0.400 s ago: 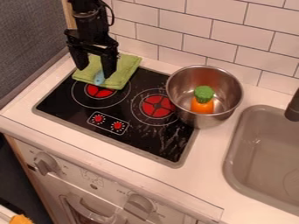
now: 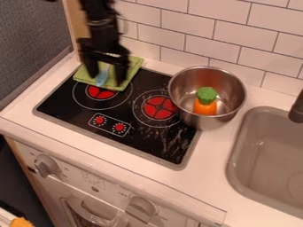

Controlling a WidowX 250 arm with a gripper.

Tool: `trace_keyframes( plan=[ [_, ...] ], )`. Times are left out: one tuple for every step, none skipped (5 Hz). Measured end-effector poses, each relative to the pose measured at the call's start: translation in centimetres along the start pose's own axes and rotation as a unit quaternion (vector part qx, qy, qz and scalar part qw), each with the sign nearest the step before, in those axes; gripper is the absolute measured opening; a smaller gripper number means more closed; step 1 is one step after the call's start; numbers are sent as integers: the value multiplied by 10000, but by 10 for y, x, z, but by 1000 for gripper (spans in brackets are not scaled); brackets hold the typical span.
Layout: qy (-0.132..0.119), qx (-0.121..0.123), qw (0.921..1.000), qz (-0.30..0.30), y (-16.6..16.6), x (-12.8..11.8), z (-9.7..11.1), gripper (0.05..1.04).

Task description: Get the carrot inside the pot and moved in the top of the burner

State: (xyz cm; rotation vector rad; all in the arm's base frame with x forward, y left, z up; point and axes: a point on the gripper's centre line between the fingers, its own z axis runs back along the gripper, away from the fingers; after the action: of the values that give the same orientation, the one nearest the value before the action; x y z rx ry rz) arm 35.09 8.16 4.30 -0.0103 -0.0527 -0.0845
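At the left, the black hand [image 2: 107,79] is above the green cloth [image 2: 134,66], and it is open, its two fingers apart. A small blue thing [image 2: 101,80] lies on this cloth. To the right, the pot [image 2: 232,86] stands at the right edge of the stove [image 2: 77,117], with the carrot [image 2: 205,107] inside (its green top is upward). Then comes the grey sink [image 2: 239,155].

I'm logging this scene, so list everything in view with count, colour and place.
Carrot: 1, orange with green top, inside the pot
Pot: 1, silver, stovetop's right rear corner
Burners: 2, red-centred, on the stovetop
Stovetop: 1, black, on the counter
Cloth: 1, green, stovetop's left rear
Utensil-like item: 1, light blue, on cloth
Sink: 1, grey, right
Faucet: 1, dark, right edge
Counter: 1, white, around stovetop
Wall tiles: many, white, behind
Front knobs: 2, grey, below counter
Orange item: 1, bottom left
Arm: 1, black, upper left
Gripper: 1, black, over cloth
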Motion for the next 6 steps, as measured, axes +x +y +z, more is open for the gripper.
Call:
trace_keyframes(
  plan=[
    [-267,17,9987,-439,-42,11,23,1001],
    [-660,58,9936,-920,-84,19,50,1001],
    [-710,68,9823,-1730,-138,21,53,1001],
    [-425,106,9771,-2080,-166,25,26,1001],
    [-235,128,9757,-2176,-178,36,4,1001],
    [255,211,9774,-2088,-175,43,-31,999]
  ],
)
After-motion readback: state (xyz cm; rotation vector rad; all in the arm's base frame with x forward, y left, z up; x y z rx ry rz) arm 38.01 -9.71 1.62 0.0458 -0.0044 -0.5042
